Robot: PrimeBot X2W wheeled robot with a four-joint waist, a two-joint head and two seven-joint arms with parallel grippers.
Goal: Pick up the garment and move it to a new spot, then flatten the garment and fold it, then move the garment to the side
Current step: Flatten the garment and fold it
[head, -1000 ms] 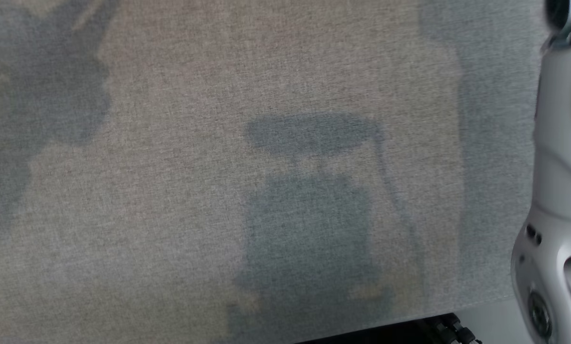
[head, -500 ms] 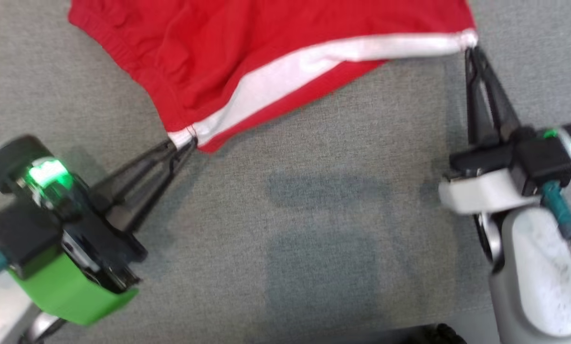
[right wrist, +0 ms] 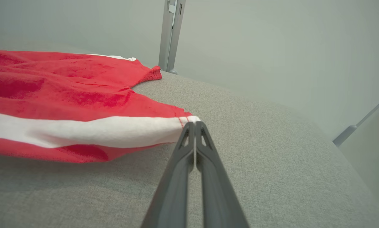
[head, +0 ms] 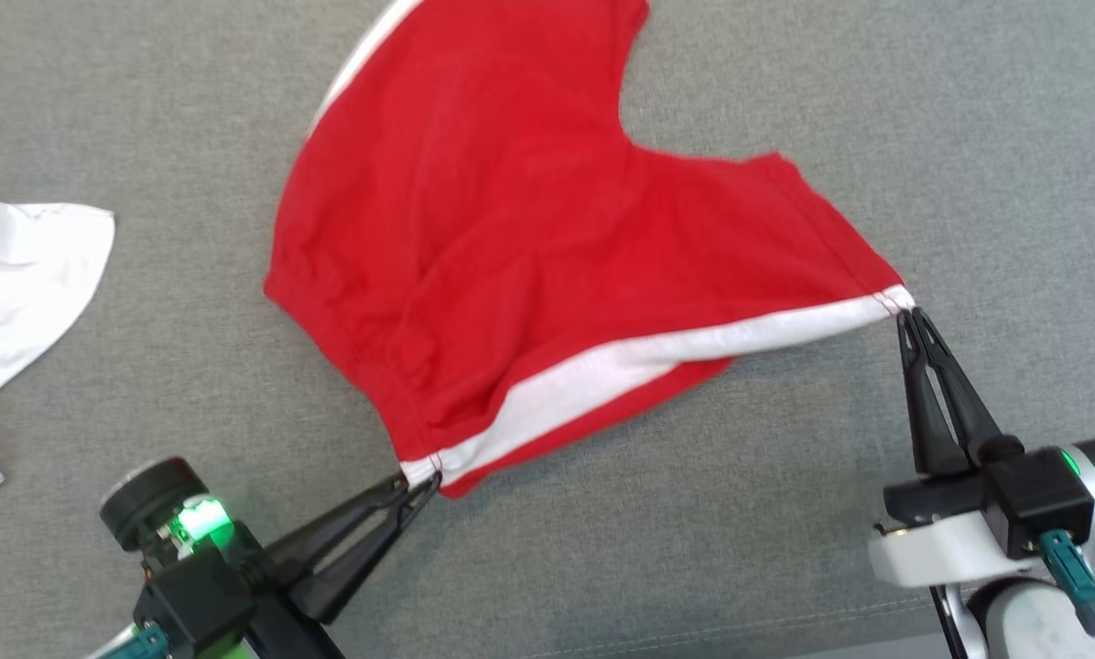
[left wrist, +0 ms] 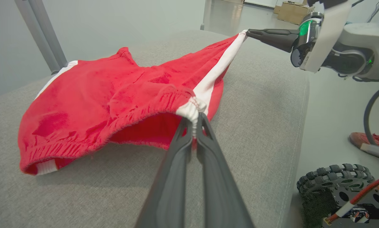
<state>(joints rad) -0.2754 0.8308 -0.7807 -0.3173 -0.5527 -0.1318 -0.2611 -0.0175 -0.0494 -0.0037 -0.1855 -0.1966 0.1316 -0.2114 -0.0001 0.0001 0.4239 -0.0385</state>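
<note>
Shorts [head: 529, 229], held up along the striped side, lie only partly on the cushion [head: 786, 531], toward its front edge. Left gripper [head: 424, 482] is clamped on the waistband corner and right gripper [head: 907, 316] on the white-stripe hem corner, with the stripe taut. Risk: both are thin tip pinches, so a harder pull likely slips a corner out. The bunched waistband may trap a fold when flattened. Dragged past the cushion's front edge, the fabric would hang off. Open room toward the cushion's back and right. White cloth [head: 26, 275] takes its left side.
</note>
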